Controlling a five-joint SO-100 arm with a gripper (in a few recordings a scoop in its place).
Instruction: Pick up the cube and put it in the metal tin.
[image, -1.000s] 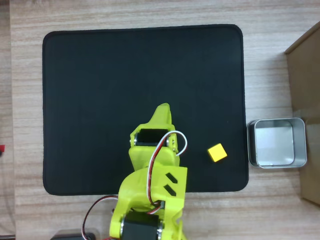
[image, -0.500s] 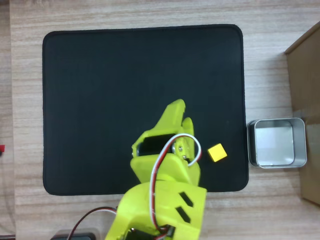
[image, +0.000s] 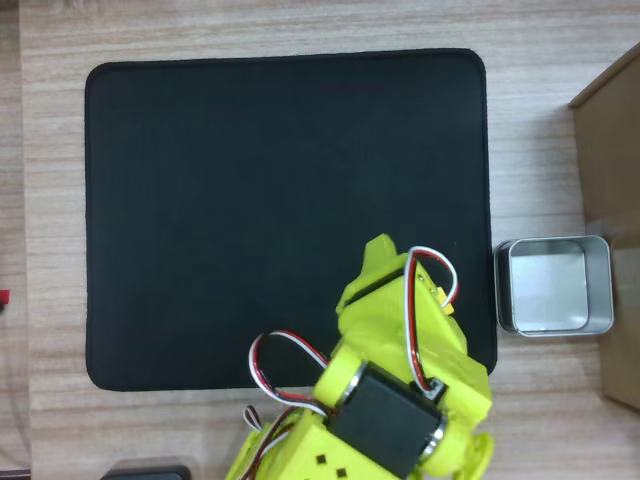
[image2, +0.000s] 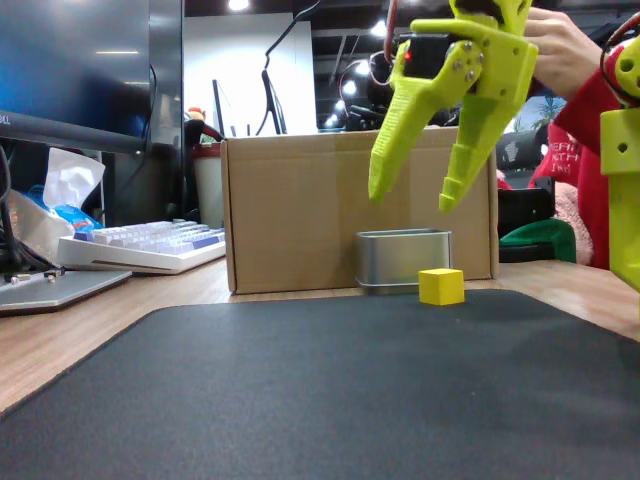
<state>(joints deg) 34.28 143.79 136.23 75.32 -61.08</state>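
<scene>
The small yellow cube (image2: 441, 286) sits on the black mat (image2: 300, 400) in the fixed view, just in front of the silver metal tin (image2: 403, 260). My lime-yellow gripper (image2: 414, 198) hangs open in the air above the cube, fingers pointing down and spread, with nothing between them. In the overhead view my arm (image: 400, 330) covers the spot where the cube lies, near the mat's lower right corner. The tin (image: 553, 286) stands empty on the wooden table just right of the mat (image: 250, 180).
A brown cardboard box (image2: 300, 210) stands behind the tin; its edge (image: 610, 200) shows at the right in the overhead view. A keyboard (image2: 140, 245) and clutter lie at the left of the fixed view. A person's red sleeve (image2: 570, 130) is at the right.
My arm has swung to the right across the mat and now sits over the cube, hiding it in the overhead view. Cube and tin have not moved.
</scene>
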